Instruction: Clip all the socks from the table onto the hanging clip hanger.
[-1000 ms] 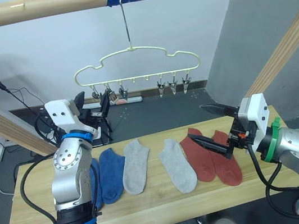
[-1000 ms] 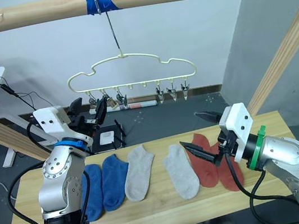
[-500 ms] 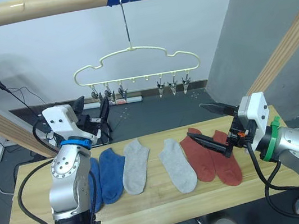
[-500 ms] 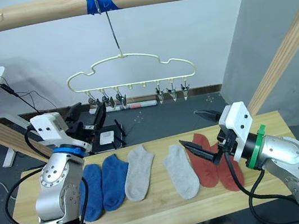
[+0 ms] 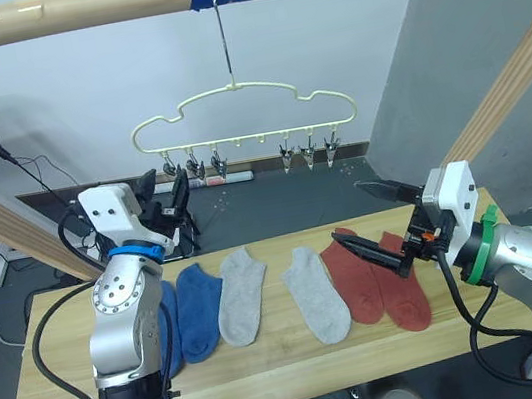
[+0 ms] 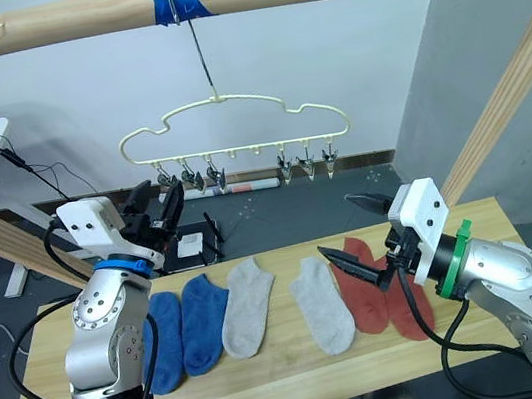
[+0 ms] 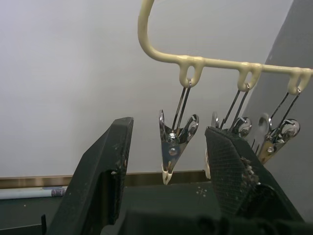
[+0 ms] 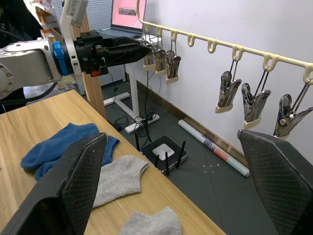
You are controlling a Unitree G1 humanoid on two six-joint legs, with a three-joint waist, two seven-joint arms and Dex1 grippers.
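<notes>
Left eye view: six socks (image 5: pixel 313 291) flat in row on desk (image 5: pixel 272 366), none clipped. Soft, light, limp knit; pinch at cuff edge. Clip hanger (image 5: pixel 240 112) swings freely. Left gripper (image 7: pixel 168 142) fingers spread around end clip; right gripper (image 5: pixel 377 227) fingers spread above red socks.

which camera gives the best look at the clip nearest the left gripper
The left wrist view: the clip hangs shut from the yellow hanger, framed between the open jaws of the left gripper. Both eye views show it small, beside that gripper. The right wrist view shows the clips there partly behind the gripper.
</notes>
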